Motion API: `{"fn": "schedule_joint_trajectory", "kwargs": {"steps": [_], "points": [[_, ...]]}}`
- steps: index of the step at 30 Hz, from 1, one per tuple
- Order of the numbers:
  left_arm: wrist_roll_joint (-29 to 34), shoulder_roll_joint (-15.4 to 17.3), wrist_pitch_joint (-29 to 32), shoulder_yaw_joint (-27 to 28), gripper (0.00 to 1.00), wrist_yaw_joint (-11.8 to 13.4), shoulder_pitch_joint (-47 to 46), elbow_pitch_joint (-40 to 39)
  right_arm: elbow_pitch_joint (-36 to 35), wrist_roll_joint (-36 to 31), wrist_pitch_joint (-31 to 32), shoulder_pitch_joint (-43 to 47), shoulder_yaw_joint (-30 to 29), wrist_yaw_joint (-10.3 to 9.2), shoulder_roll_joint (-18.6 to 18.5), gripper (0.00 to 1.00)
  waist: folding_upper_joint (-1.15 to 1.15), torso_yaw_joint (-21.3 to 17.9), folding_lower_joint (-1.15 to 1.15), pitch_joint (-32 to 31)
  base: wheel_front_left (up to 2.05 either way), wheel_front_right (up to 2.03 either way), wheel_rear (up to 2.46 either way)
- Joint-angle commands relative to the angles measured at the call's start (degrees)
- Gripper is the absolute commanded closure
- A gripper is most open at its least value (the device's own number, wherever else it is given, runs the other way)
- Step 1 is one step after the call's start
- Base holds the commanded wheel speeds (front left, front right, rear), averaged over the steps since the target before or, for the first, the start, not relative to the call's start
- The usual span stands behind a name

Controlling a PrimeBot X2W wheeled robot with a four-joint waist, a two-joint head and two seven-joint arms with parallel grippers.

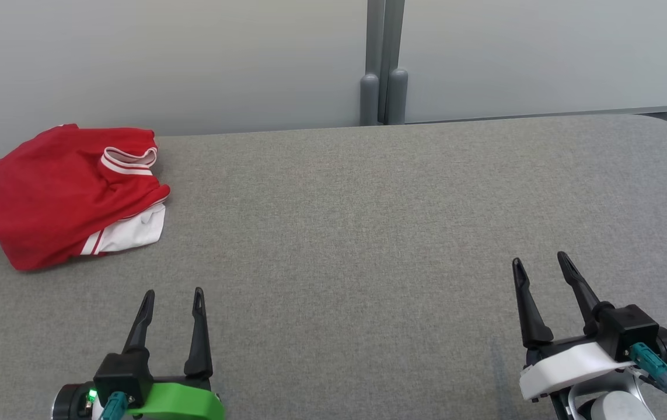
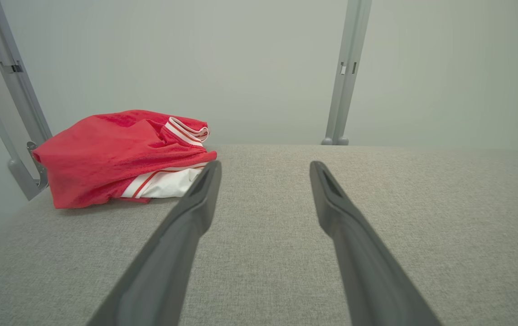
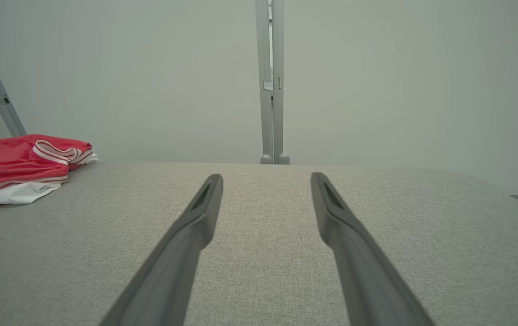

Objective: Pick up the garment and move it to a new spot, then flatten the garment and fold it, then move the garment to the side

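Setting: grey woven-fabric surface [image 1: 368, 233] with rounded corners, backed by pale wall panels [image 1: 193, 58]; a grey double post [image 1: 384, 87] stands at the middle of the far edge.

Garment: red sports garment [image 1: 59, 192] with a white panel, thin red-and-white stripes and a ribbed striped band.

Garment position: far left corner of the surface, up by the wall panel; its far and left edges reach the surface's rim.

Garment condition: bunched in a loose heap, folded over itself, with the white panel poking out at the near right side and the striped band standing up on top.

Left gripper [image 1: 173, 291]: near left of the surface, on a green mount, with a small green light lit at the wrist; jaws spread wide, nothing between them.

Left gripper to garment: apart, the garment lying beyond and to the left of the fingertips; in the left wrist view the garment [image 2: 104, 154] sits left of the gripper [image 2: 265, 165].

Right gripper [image 1: 538, 258]: near right of the surface, on a white mount, angled slightly leftward; jaws spread wide, holding nothing.

Right gripper to garment: well apart; in the right wrist view the garment [image 3: 9, 160] lies at the far left, and bare fabric lies ahead of the gripper [image 3: 265, 176].

Contact: neither gripper touches the garment.
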Motion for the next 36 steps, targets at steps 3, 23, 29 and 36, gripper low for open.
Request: {"fn": "schedule_joint_trajectory", "kwargs": {"steps": [3, 23, 29, 36], "points": [[-0.54, 0.0, -0.07, 0.37, 0.0, 0.36, 0.15, 0.06, 0.35, 0.32, -0.26, -0.6, -0.15, 0.03, -0.27, 0.0, 0.59, 0.02, 0.0, 0.12, 0.0, 0.0, 0.0], [-1.41, 0.0, -0.07, 0.11, 0.0, 0.88, -1.07, 0.22, 0.5, 0.45, -0.26, -1.07, -0.39, 0.03, -0.27, 0.0, 0.59, 0.33, 0.0, 0.63, 0.0, 0.0, 0.0], [-1.58, 0.0, -0.06, 0.47, 0.0, 0.95, -1.41, -0.52, 0.2, 0.41, -0.27, -0.78, -0.74, 0.03, -0.28, 0.0, 0.59, 1.25, 0.0, 0.69, 0.0, 0.0, 0.0], [-1.01, 0.02, -0.06, 1.4, 0.0, 0.74, -1.33, -0.56, 0.07, 0.01, -0.26, -0.41, -1.18, 0.03, -0.26, 0.0, 0.59, 4.36, 0.0, 1.01, 0.0, 0.0, 0.0]]}}
